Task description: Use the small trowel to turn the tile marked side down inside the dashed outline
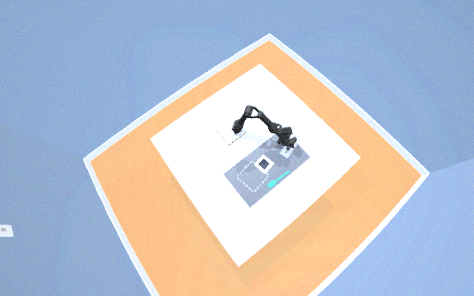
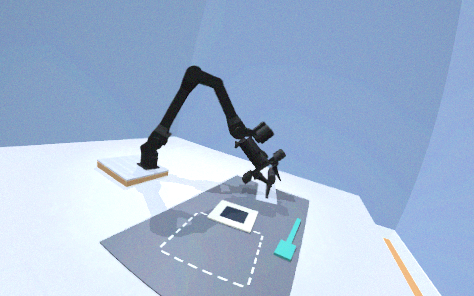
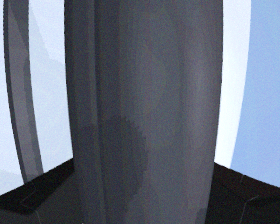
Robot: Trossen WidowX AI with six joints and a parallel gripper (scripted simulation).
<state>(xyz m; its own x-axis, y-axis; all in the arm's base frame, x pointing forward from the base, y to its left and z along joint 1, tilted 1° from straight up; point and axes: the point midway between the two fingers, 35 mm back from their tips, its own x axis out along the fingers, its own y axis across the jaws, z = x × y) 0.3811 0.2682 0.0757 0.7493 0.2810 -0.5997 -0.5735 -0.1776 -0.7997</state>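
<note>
A white tile (image 1: 263, 163) (image 2: 234, 215) lies flat on the grey mat (image 1: 254, 197) (image 2: 139, 240) with its dark marked square facing up. It sits at the far corner of the dashed outline (image 1: 239, 175) (image 2: 174, 235), partly across its line. The turquoise trowel (image 1: 279, 178) (image 2: 289, 240) lies on the mat to the right of the outline, with its blade toward the near side. My gripper (image 1: 288, 147) (image 2: 261, 184) hangs low over the mat's far edge, beyond the tile and apart from the trowel. Its fingers stand partly apart with nothing between them. A dark finger fills the wrist view.
A small white patch (image 2: 266, 196) lies on the mat under the gripper. The arm's base stands on a wood-edged plate (image 2: 129, 175) (image 1: 229, 137) at the back left. The white table (image 1: 199, 150) drops off to the right of the mat.
</note>
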